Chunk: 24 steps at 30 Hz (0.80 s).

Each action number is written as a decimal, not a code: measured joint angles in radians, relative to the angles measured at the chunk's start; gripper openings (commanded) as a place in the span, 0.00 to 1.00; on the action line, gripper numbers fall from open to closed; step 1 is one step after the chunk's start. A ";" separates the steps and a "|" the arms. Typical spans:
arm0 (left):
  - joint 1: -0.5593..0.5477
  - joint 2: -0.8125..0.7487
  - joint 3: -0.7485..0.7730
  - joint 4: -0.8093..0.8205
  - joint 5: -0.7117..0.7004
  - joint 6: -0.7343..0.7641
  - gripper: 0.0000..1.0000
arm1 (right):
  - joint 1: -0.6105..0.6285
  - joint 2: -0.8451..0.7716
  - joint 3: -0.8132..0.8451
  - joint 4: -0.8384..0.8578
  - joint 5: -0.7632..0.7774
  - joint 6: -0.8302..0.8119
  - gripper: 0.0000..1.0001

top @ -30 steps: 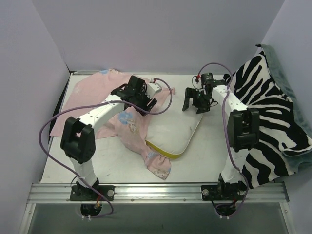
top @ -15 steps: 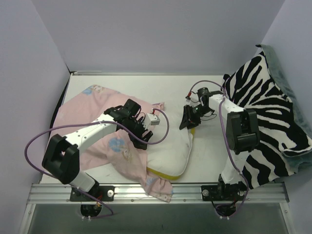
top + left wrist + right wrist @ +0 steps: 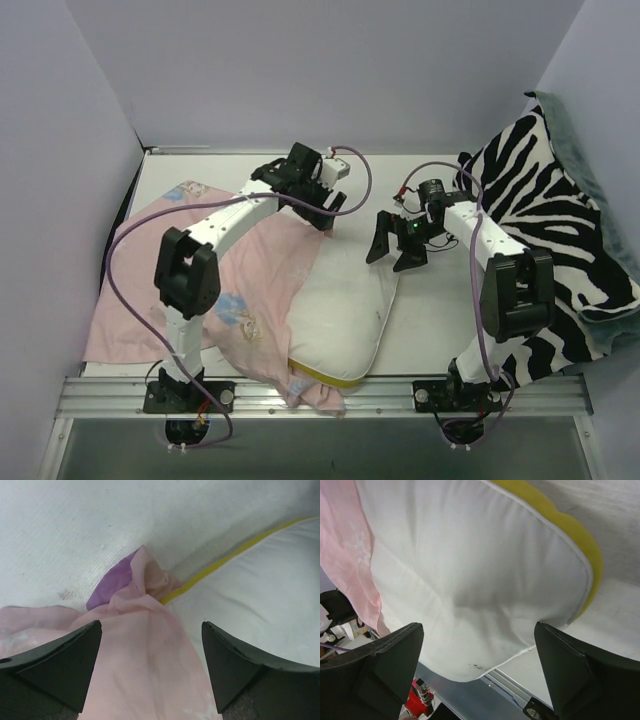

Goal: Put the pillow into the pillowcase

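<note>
Step in hand, as we judge it: drawing the pillowcase (image 3: 260, 270) mouth over the pillow (image 3: 345, 310).

Left fingers (image 3: 55, 665) are spread apart and grip nothing. They hover over the case's bunched corner at the pillow's far-left edge.

Right fingers (image 3: 375, 665) are wide apart and empty, above the pillow's far-right corner.

To do it well, we would pinch a single fabric layer there and pin the pillow with the right.

Contents: the pillow lies on the surface (image 3: 440, 320) with the case draped over its left side. We cannot tell whether any of it is inside.

One pillow (image 3: 345, 315). One pillowcase (image 3: 240, 290), left of the pillow and overlapping it. One zebra-striped blanket (image 3: 560, 220), well right of the pillow. Two arms, left arm (image 3: 230, 220) and right arm (image 3: 485, 235), flanking the pillow's far end
</note>
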 measured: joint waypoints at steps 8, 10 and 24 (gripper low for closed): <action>0.000 0.249 0.064 -0.041 -0.071 -0.035 0.77 | -0.010 0.057 -0.025 0.032 0.023 0.046 0.81; 0.000 0.273 0.075 -0.047 -0.073 -0.045 0.62 | -0.010 0.089 -0.037 0.049 0.009 0.061 0.53; -0.003 0.241 0.082 0.106 0.364 -0.321 0.01 | 0.052 0.152 0.000 0.140 -0.136 0.147 0.00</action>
